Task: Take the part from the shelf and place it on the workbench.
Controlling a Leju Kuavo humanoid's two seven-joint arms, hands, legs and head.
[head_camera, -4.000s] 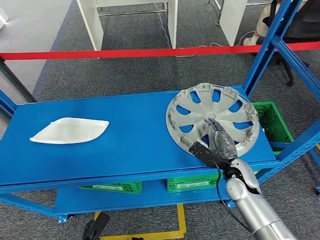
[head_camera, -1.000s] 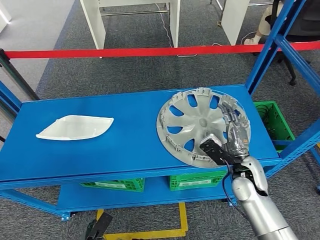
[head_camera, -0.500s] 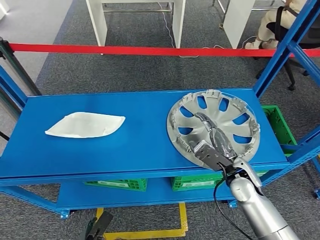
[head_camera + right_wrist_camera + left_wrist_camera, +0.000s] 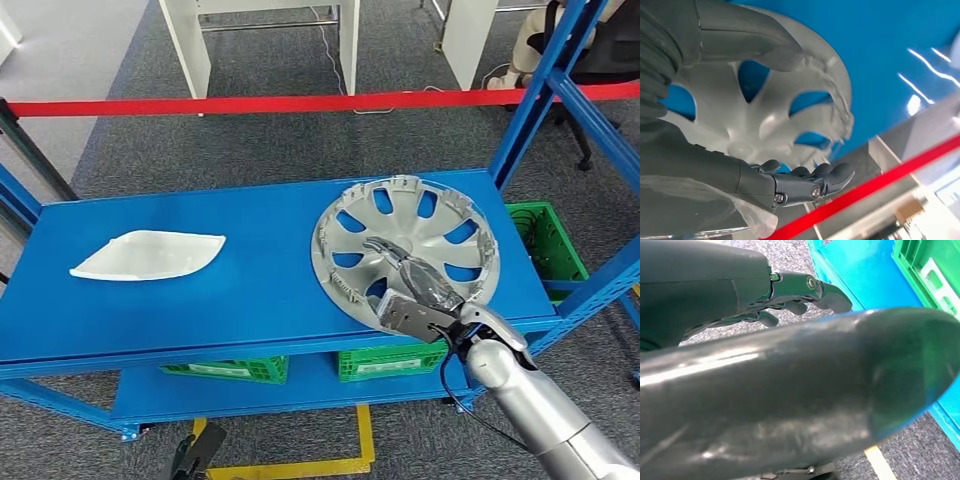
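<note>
Where the blue shelf [image 4: 226, 290] carries its stock, the principal item is a silver wheel cover [image 4: 423, 215] — multi-spoked, with clip tabs round its rim — lying face-down on the shelf's right end, its near edge reaching the shelf's front lip. Right hand [image 4: 411, 285]: laid over the cover's near portion, fingers [image 4: 381, 248] stretched toward the hub; in the right wrist view the thumb [image 4: 753, 40] sits over one side of the rim while the darker fingers [image 4: 810, 182] extend along the cover [image 4: 753, 120] on the other side, slightly curled and spread from the thumb; whether they clamp the cover or merely rest against it cannot be told. Right arm: silver, entering from the lower right, a black cable looped at the wrist. Left hand [image 4: 753, 295]: seen in the left wrist view, fingers [image 4: 817, 290] loosely extended and apart, holding nothing, hanging near the shelf's edge and a green crate [image 4: 930, 270]. Secondary item: a white headlamp-shaped lens cover [image 4: 147, 257], flat on the shelf's left end, well apart from the wheel cover. Lower tier: green crates [image 4: 226, 371] beneath the top deck — another green crate [image 4: 547, 245] stands beyond the right upright. Surroundings: grey carpet, a red barrier tape [image 4: 264, 104] across the far side, white table legs [image 4: 185, 45] behind it, and a seated person [image 4: 532, 40] at the upper right.
</note>
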